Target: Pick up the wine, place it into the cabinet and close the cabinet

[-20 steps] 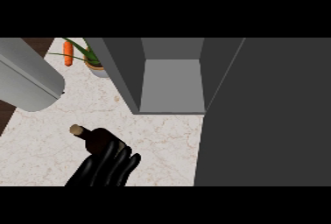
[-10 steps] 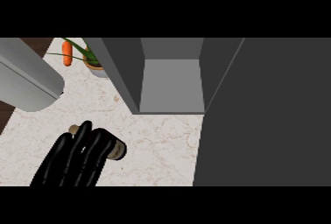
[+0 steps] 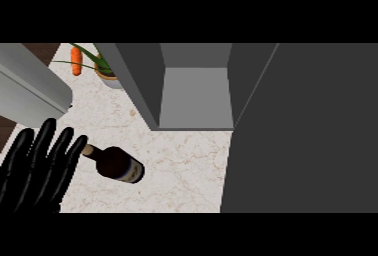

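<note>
Dark glass marks the wine bottle, which stands on the pale marbled tabletop a little left of the view's centre, its tan-capped neck pointing toward ten o'clock and its light label showing at the four o'clock side. A black hand fills the lower left corner at about eight o'clock from the bottle; which arm it belongs to cannot be told from this view. Its fingers are straight and spread, pointing toward twelve o'clock, and hold nothing; the outermost one lies just beside the bottle's neck, and whether it touches cannot be told. The grey cabinet stands open at one o'clock from the bottle, its inner floor bare, with its dark door swung out across the right side. At eleven o'clock a potted plant sits beside the cabinet's left wall, with an orange carrot just left of it. A grey appliance shows at the left edge.
</note>
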